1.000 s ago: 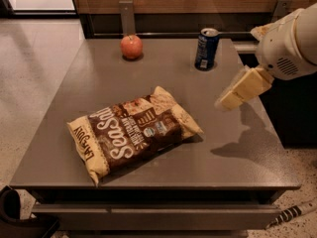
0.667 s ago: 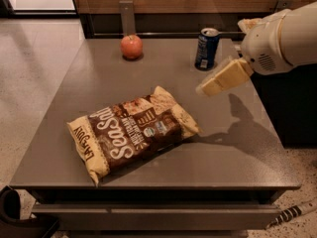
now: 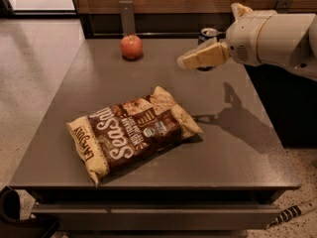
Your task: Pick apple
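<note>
Crisps in a brown and cream bag (image 3: 133,135) lie flat on the near half of a grey table (image 3: 84,93), the bag set at a slant with its printed face up. Beyond the bag's left half, close to the table's far edge and left of the middle, sits the apple (image 3: 131,47). It is small and round, red-orange over most of its skin, with a paler yellowish patch toward the top and a short stem pointing up. It rests upright on the bare tabletop in a small dark shadow, touching nothing, and a grey upright bracket (image 3: 127,16) stands on the wall just behind it. To the right of the apple, at about the same depth on the table but held above the surface, the gripper (image 3: 187,61) reaches in from the right side, cream-coloured and tapered, its tip aimed leftward toward the fruit. A clear stretch of tabletop separates the two, so the apple lies to the left of the gripper, apart from it and free. Whether the gripper is open or closed cannot be told from this angle, and nothing is seen in its grasp. Right behind it a dark blue soda can (image 3: 209,32) shows only its silver top and a bit of its side. Farther right, the bulky white arm (image 3: 267,36) runs off the edge of the view, casting a shadow on the table below.
</note>
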Robot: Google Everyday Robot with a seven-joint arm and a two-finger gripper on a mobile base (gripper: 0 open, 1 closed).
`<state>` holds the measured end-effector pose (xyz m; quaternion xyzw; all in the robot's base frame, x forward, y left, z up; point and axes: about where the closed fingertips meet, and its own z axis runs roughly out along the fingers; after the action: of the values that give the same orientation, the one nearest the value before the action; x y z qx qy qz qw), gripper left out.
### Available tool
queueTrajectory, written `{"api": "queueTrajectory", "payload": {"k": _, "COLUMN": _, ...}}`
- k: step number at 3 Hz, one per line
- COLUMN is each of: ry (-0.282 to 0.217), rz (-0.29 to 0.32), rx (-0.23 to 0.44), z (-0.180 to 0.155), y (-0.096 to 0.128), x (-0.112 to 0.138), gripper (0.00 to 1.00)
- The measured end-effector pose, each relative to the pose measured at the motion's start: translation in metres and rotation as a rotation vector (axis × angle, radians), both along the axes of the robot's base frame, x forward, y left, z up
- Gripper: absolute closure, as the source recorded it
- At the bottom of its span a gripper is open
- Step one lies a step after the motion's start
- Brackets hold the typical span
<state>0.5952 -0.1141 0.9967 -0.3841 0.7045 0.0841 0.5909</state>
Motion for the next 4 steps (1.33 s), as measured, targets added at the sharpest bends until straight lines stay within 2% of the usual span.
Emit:
{"api": "queueTrajectory", "payload": {"k": 1, "ry": -0.053, "rz": -0.03, "rx": 0.04, "z": 0.011, "y": 0.004, "x": 0.012, "gripper": 0.0}}
{"api": "queueTrajectory", "payload": {"k": 2, "ry": -0.048, "rz": -0.025, "rx": 0.035, "z": 0.01, "y": 0.005, "x": 0.011, "gripper": 0.0}}
{"api": "queueTrajectory", "payload": {"k": 3, "ry": -0.054, "rz": -0.024, "rx": 0.05, "z": 0.012, "y": 0.01, "x": 0.019, "gripper": 0.0}}
{"api": "queueTrajectory", "payload": {"k": 4, "ry": -0.073, "rz": -0.016, "rx": 0.13, "z": -0.001, "y": 0.038, "x": 0.048, "gripper": 0.0}}
